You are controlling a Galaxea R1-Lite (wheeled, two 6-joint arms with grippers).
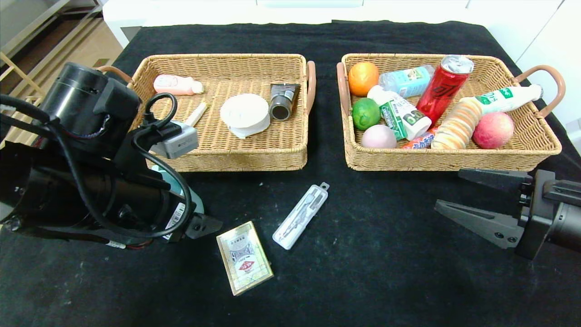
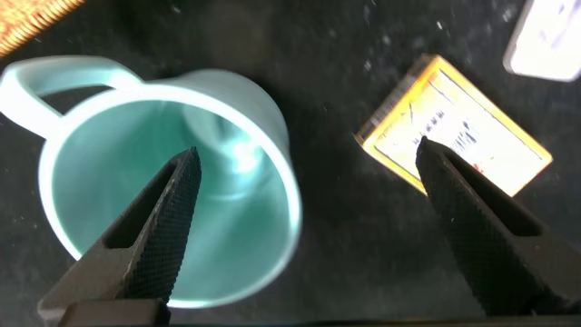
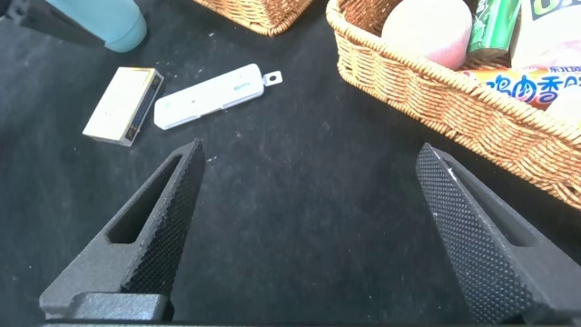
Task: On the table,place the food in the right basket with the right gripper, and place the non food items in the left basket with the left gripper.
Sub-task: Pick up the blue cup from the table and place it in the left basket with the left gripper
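Left gripper (image 2: 300,227) hangs wide open over a pale teal mug (image 2: 172,182) near the bench's front-left edge, nothing in its grasp. One finger sits over the mug's mouth, the other outside the wall on the side toward the card box, so the rim lies betw. the two (a pinch on the wall looks the likely next move). The mug's handle points away from that finger pair, toward the left basket (image 1: 227,154).

Just beside it, toward the bench's middle, lies a flat yellow-edged card box (image 1: 244,257), long axis running roughly front-to-back. Beyond that, a clear plastic case (image 1: 300,216) lies slantwise, hanging-tab end aimed at the gap betw. the baskets. All three look like non-food, and all sit far nearer the left arm than the right.

Right gripper (image 1: 472,200) waits spread wide and empty near the bench's front-right, just in front of the right basket (image 1: 454,159), which is packed w/ fruit, bottles, a red can.

Hard to read: in the head view the left arm covers nearly the whole mug, only a sliver of teal showing. Whether the inner finger touches the mug's wall can't be told. The wrist view cuts off the gripper's base, and the clear case shows there only as a corner.
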